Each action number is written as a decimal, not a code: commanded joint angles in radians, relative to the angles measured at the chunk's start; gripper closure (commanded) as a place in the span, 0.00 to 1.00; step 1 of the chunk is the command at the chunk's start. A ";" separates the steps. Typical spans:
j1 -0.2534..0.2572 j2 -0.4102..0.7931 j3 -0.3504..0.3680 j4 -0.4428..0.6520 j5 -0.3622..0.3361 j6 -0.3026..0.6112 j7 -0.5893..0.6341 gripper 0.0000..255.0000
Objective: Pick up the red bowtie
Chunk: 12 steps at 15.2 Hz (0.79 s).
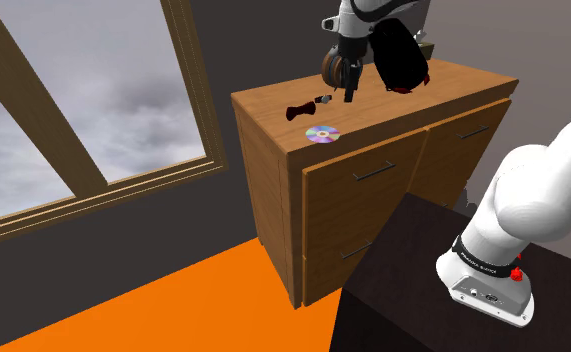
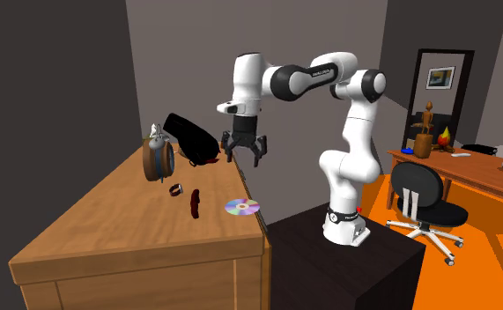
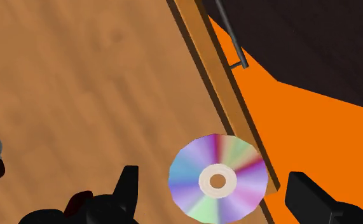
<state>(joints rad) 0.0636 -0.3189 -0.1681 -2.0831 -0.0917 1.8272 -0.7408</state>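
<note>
- Shoulder view: claw [image 1: 349,92] hangs above the dresser [image 1: 268,105]. Red bowtie [image 1: 300,110] lies flat at its 8 o'clock, with the disc [image 1: 322,134] at the bowtie's 5.
- Second exterior view: claw [image 2: 246,160] spread, empty. Bowtie [image 2: 195,202] at its 7, disc [image 2: 241,208] at the bowtie's 3.
- Wrist view: the disc [image 3: 218,179] sits between the fingers [image 3: 128,188], by the dresser edge. Descend straight and you'd likely pinch the disc or knock it off, so shift over first.

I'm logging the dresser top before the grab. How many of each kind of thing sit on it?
Bowtie: 1
Disc: 1
Wristwatch: 1
Black bag: 1
Round brown object: 1
Silvery object: 1
Total: 6
</note>
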 commanded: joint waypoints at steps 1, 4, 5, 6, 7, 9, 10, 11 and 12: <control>0.011 0.087 -0.024 0.070 0.015 0.008 -0.094 0.00; 0.020 0.219 -0.046 0.184 0.046 0.008 -0.224 0.00; 0.022 0.264 -0.051 0.226 0.057 0.005 -0.266 0.00; 0.022 0.309 -0.054 0.268 0.069 0.000 -0.307 0.00; 0.021 0.354 -0.056 0.313 0.081 -0.006 -0.347 0.00; 0.017 0.445 -0.054 0.407 0.103 -0.023 -0.424 0.00; 0.013 0.491 -0.051 0.457 0.114 -0.034 -0.461 0.00; 0.010 0.538 -0.047 0.509 0.123 -0.047 -0.496 0.00; 0.005 0.585 -0.041 0.564 0.132 -0.061 -0.530 0.00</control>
<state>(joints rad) 0.0731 0.2146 -0.2133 -1.5739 0.0299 1.7768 -1.2300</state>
